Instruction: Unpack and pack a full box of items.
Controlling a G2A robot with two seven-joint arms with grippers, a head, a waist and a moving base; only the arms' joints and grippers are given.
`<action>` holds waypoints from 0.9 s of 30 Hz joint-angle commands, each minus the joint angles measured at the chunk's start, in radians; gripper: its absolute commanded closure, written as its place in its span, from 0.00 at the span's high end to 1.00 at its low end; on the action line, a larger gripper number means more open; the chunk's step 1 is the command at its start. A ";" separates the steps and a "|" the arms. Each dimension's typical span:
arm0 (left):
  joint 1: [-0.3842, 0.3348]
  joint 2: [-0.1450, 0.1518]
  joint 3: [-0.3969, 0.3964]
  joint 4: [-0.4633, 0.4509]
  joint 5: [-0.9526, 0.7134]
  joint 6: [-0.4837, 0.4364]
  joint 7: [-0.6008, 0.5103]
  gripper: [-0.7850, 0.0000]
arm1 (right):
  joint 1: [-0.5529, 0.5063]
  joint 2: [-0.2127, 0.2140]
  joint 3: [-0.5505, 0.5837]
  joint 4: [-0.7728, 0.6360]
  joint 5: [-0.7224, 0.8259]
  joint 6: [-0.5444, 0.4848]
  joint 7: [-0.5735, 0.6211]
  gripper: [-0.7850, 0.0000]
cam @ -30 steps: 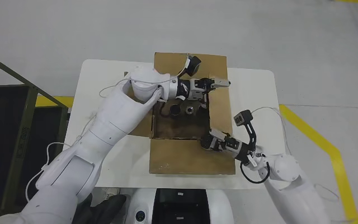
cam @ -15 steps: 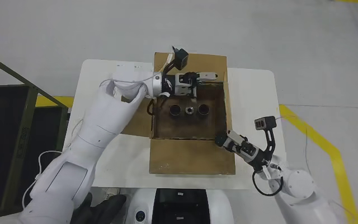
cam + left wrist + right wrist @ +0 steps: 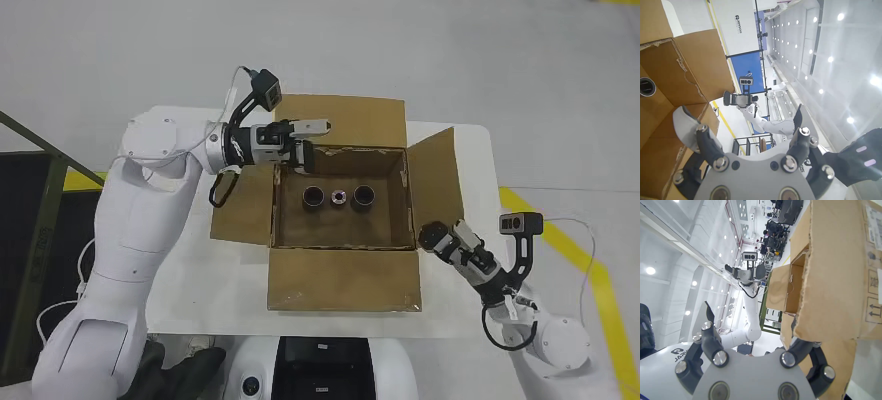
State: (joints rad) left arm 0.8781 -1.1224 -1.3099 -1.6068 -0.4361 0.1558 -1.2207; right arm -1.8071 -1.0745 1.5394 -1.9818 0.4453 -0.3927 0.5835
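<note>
The open cardboard box (image 3: pixel 340 275) sits mid-table with all its flaps spread. On its floor stand two dark cylinders (image 3: pixel 314 197) (image 3: pixel 364 197) with a small metal piece (image 3: pixel 339 196) between them. My left gripper (image 3: pixel 312 141) hovers open and holds nothing at the box's far left corner; in the left wrist view its fingers (image 3: pixel 685 121) are spread beside the box wall (image 3: pixel 687 62), with one dark cylinder (image 3: pixel 646 87) below. My right gripper (image 3: pixel 437 237) is open at the base of the right flap (image 3: pixel 437 180). That flap (image 3: pixel 829 266) hides one finger.
The white table (image 3: pixel 470 140) has bare strips on both sides of the box. The left flap (image 3: pixel 245 215) lies flat and the front flap stops short of the near edge. Yellow floor tape (image 3: pixel 560 240) runs at the right.
Both arms have drawn outward from the box's middle, the left toward the far left corner, the right toward the right side. The right flap now stands folded outward.
</note>
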 commanded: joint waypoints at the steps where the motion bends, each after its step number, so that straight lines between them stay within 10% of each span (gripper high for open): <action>1: 0.019 0.009 -0.031 -0.016 0.006 -0.006 -0.022 1.00 | 0.001 -0.001 0.006 0.011 -0.001 0.002 -0.016 1.00; 27: 0.092 0.107 -0.347 0.108 0.021 -0.057 -0.292 1.00 | 0.151 -0.022 -0.024 0.192 -0.066 0.138 -0.186 1.00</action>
State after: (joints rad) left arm 0.9672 -1.0182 -1.6451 -1.5008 -0.4131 0.1055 -1.5108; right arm -1.6603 -1.0963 1.5152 -1.7952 0.3800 -0.2580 0.3976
